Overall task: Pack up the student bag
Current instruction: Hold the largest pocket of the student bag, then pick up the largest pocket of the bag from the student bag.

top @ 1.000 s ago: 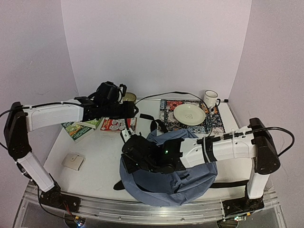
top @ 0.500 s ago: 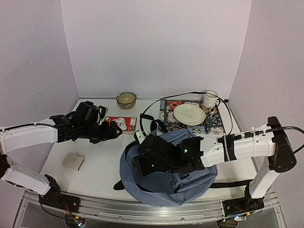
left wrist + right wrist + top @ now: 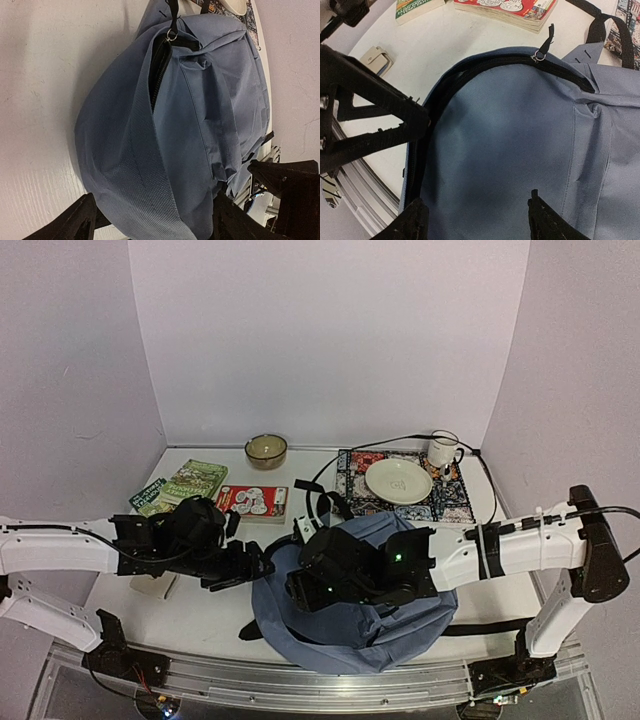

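The student bag (image 3: 372,628), blue-grey, lies flat near the table's front, its black zipper (image 3: 485,62) parted along the curved left edge. My left gripper (image 3: 256,565) is open at the bag's left side; in the left wrist view its gripper (image 3: 152,226) straddles a bulge of the bag (image 3: 200,115), fingers wide apart. Neither of its fingers (image 3: 380,122) touches the zipper edge. My right gripper (image 3: 312,590) hovers over the bag's front panel (image 3: 500,150), open (image 3: 477,222) with only fabric below.
A red book (image 3: 251,502) and green books (image 3: 181,485) lie behind the left arm, with a bowl (image 3: 266,450) further back. A plate (image 3: 398,480) and mug (image 3: 443,448) sit on a patterned mat (image 3: 455,502). A small beige object (image 3: 376,57) lies left.
My left arm swung from the books at the back left down to the bag's left edge. Both grippers stayed about as open as before. The right gripper shifted slightly right over the bag.
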You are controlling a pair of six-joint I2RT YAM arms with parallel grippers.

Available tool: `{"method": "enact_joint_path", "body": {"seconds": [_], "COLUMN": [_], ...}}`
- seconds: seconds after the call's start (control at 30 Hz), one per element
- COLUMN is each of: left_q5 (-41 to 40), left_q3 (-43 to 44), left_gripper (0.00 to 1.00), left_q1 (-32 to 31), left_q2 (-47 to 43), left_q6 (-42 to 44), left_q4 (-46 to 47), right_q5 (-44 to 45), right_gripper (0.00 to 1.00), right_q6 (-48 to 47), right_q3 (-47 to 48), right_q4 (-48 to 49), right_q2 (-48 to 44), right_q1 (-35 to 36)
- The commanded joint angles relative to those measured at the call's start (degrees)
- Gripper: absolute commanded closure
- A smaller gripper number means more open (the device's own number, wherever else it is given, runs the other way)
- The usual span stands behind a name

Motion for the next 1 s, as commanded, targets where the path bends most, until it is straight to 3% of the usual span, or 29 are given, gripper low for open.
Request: {"method": "enact_joint_path", "body": {"seconds": [0.0, 0.2, 0.3, 0.5, 0.73, 0.97], "left_q5": [-0.5, 0.3, -1.0, -3.6, -2.6, -2.9], "left_q3": [-0.9, -2.4, -5.0, -11.0, -16.7, -17.2], "left_gripper": [0.30, 0.56, 0.72, 0.90, 1.00, 1.00], "left_q1": [-1.4, -3.3, -3.3, -3.3, -3.3, -3.3], "left_q2": [2.8, 4.6, 1.3, -6.3, -7.7, -8.1], "left_q6": [-3.8, -4.5, -4.6, -5.4, -7.3, -6.7], "left_q4": [5.3, 8.5, 10.3, 17.7, 27.2, 28.1], "right_q5": [-0.2, -2.5, -4.1, -7.4, -10.1, -11.8], "right_gripper": [0.31, 0.30, 0.30, 0.28, 0.28, 0.26], "right_q6": [1.0, 1.1, 1.2, 1.4, 2.0, 2.2], "right_q3": [-0.9, -0.2, 0.4, 2.8, 6.2, 9.6], "right_q4": [-2.5, -2.6, -2.6, -2.5, -2.0, -0.9], "right_q2": [0.4, 1.8, 2.2, 3.9, 7.0, 11.8], "right_q1": [-0.3, -0.3, -0.3, -0.4, -0.4, -0.4]}}
